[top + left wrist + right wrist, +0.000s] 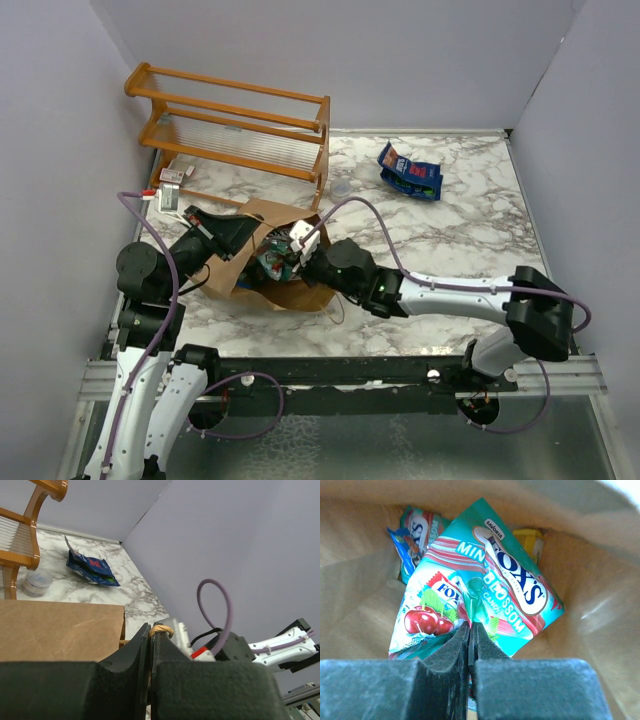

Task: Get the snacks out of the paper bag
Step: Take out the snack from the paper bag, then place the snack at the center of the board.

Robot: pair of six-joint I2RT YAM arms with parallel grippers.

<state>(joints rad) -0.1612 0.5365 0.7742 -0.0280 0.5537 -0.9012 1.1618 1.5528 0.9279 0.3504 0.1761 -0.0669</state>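
Observation:
The brown paper bag [262, 290] lies on the marble table with its mouth up; its side shows in the left wrist view [55, 630]. My left gripper [151, 630] is shut on the bag's twisted paper handle [162, 628] at the rim. My right gripper [470, 627] is inside the bag, shut on a teal Fox's candy packet [485, 595]. Another blue-green packet [415, 535] and a yellow one [530, 542] lie deeper inside the bag. A blue snack packet [410, 172] lies out on the table at the far right; it also shows in the left wrist view [90, 569].
An orange wooden rack [235, 125] stands at the back left, close behind the bag. A small clear cup [36, 581] sits by the rack's foot. White tags [170, 190] lie at the left wall. Grey walls enclose the table.

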